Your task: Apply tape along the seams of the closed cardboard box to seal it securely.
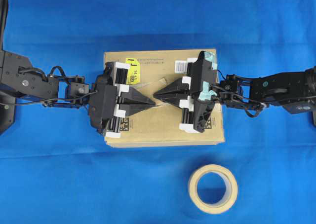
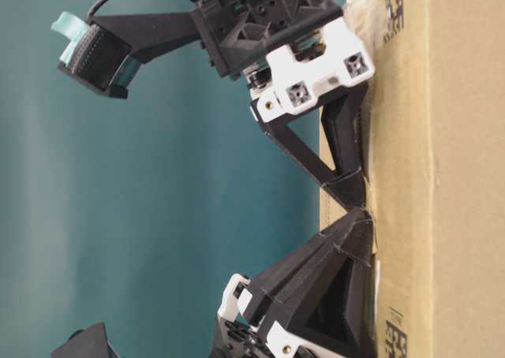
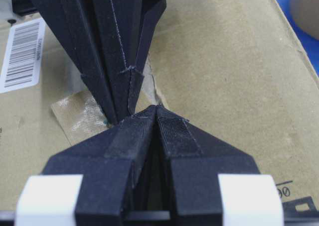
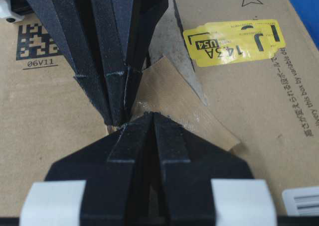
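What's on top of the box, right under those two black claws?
A tan piece of tape lies on the cardboard box, with both shut grippers, left and right, pressing tip to tip on it. The seam beneath is covered.

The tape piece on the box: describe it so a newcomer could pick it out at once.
Find the cardboard box mid-table, then where the left gripper and right gripper meet tip to tip on top. The tape lies flat under those tips: a small tan, faintly woven patch. Unlike the beige tape roll on the cloth, it is no ring.
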Tool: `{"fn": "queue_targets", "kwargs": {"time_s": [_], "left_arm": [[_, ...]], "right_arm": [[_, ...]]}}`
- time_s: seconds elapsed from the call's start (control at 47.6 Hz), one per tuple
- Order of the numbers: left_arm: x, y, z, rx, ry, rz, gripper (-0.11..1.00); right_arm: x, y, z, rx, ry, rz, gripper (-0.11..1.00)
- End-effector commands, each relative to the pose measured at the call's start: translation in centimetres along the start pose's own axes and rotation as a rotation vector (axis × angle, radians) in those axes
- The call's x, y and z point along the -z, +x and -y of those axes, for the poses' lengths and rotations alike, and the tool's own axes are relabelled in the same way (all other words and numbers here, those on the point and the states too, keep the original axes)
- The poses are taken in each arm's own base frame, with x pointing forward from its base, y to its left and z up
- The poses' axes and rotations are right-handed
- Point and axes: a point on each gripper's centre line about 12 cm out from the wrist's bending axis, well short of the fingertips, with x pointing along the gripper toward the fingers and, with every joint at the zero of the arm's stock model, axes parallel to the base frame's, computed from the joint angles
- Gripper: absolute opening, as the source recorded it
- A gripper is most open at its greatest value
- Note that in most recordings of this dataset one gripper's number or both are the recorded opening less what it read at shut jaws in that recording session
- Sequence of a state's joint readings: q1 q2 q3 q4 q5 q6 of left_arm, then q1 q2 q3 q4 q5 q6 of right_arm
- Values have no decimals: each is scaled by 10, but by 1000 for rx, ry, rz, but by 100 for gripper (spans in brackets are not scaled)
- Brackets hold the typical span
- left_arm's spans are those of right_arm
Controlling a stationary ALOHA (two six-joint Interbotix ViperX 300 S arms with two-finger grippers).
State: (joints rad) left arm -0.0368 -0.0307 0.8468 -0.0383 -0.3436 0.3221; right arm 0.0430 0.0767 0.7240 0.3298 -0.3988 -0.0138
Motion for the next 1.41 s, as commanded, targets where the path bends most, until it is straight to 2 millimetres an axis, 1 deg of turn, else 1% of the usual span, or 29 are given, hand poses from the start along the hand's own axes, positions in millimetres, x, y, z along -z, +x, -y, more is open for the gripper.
{"fn": "queue_targets", "kwargs": {"time_s": [0.0, 0.189, 0.273, 0.441, 0.525, 0.588, 0.693, 0.735, 0.84, 0.924, 0.966, 1.071, 1.176, 1.302, 1.386], "left_arm": [[0, -3, 2, 8, -1, -9, 0], [13, -13, 9, 24, -7, -38, 0], [16, -19, 13, 34, -9, -38, 0], [17, -23, 18, 45, -41, -36, 0], [11, -25, 17, 42, -39, -17, 0], [2, -27, 12, 30, -37, 8, 0], [-16, -33, 4, 9, -10, 57, 0], [-26, -38, 0, 0, 19, 80, 0], [-46, -55, -9, -24, 44, 131, 0], [-53, -68, -15, -44, 47, 158, 0], [-53, -74, -17, -51, 45, 164, 0], [-50, -93, -21, -73, 30, 189, 0], [-43, -113, -23, -91, -7, 215, 0], [-35, -144, -21, -107, -11, 264, 0], [-31, -163, -19, -112, -15, 288, 0]], "right_arm": [[0, -4, -3, -6, 7, 1, -2], [16, -14, -3, 4, 37, -38, -2], [20, -19, -2, 6, 40, -44, -2], [24, -26, -1, 10, 46, -54, -2], [16, -28, -3, 2, 39, -32, -2], [8, -31, -5, -8, 29, -8, -2], [-15, -40, -11, -33, 16, 53, -2], [-27, -47, -15, -49, 1, 82, -2], [-48, -64, -20, -73, -18, 126, -2], [-61, -81, -22, -91, -38, 156, -2], [-64, -89, -22, -96, -42, 163, -2], [-67, -109, -19, -107, -47, 178, -2], [-64, -134, -11, -106, -44, 204, -2], [-57, -163, -5, -120, -51, 232, -2], [-49, -182, -1, -131, -64, 239, -2]]}}
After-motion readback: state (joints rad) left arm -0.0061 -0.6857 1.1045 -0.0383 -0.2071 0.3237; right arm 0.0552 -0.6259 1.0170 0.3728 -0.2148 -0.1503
